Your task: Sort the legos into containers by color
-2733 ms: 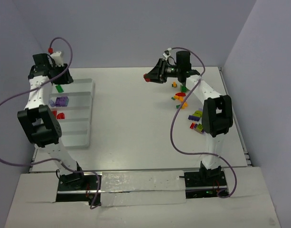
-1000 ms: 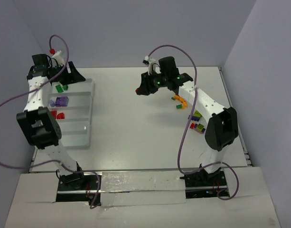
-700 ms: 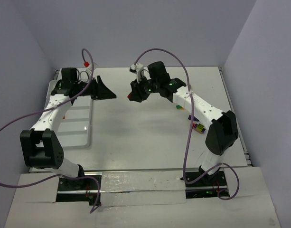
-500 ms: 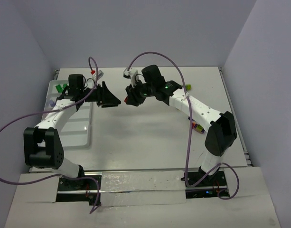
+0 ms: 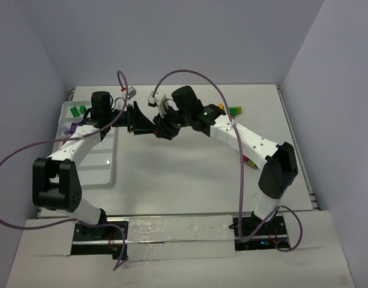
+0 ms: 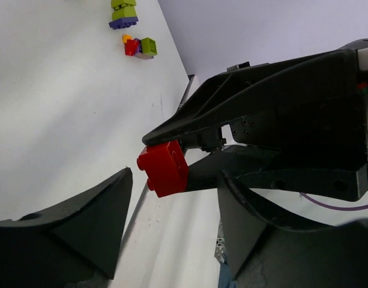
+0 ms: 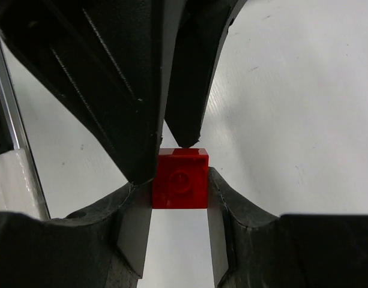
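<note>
A red lego [image 7: 180, 178] hangs in mid-air, with my right gripper [image 7: 180, 187] shut on its two sides. In the top view the two grippers meet nose to nose above the table's middle, right gripper [image 5: 161, 128] against left gripper [image 5: 146, 123]. My left gripper [image 6: 174, 175] is open, its fingers [image 6: 87, 225] on either side of the red lego [image 6: 164, 168], with a gap showing. The white container tray [image 5: 97, 163] lies at the left with a green lego [image 5: 81, 110] and a purple lego [image 5: 68, 127] in it.
Loose legos lie at the right: a green one [image 5: 235, 110] near the back, others [image 5: 251, 161] half hidden by the right arm. In the left wrist view, lime and purple bricks [image 6: 123, 13] and a small cluster [image 6: 140, 47] sit far off.
The left arm swung from the tray to the table's middle. The right arm carried the red lego leftward from the pile to meet it. The left jaws have opened wider.
</note>
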`<state>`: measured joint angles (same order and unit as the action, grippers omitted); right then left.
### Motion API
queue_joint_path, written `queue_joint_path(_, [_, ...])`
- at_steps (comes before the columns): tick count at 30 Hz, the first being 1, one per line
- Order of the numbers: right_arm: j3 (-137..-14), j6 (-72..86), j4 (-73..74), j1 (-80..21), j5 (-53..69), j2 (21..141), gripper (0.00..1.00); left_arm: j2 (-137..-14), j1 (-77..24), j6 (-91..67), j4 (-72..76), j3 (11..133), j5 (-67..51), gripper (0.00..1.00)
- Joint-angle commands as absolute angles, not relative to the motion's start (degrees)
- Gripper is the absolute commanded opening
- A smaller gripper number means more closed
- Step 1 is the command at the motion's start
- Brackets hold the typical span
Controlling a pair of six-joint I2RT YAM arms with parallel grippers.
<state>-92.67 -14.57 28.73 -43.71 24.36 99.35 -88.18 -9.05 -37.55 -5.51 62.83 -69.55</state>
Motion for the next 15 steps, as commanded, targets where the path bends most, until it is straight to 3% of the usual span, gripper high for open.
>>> queue_joint_path(1, [-96.5,-15.6,28.6,-44.6,23.5,97.6,0.0,-89.2,-9.8,-38.9,-2.5,64.1,-71.3,0.63])
queue_joint_path(10, [-97.3,-15.7,28.9,-45.1,23.1,97.6,0.0,-90.4,-9.8,-41.8,-0.5,63.0,-72.5,0.49])
queue_joint_path(13, [-97.5,-15.6,28.8,-45.1,22.9,97.7,0.0,-90.4,-9.8,-42.0,1.1,62.7,-73.4,0.4])
queue_joint_path(15, [-97.5,-15.6,28.7,-45.3,22.2,97.8,0.0,-90.1,-9.8,-41.9,1.2,62.4,-74.1,0.26])
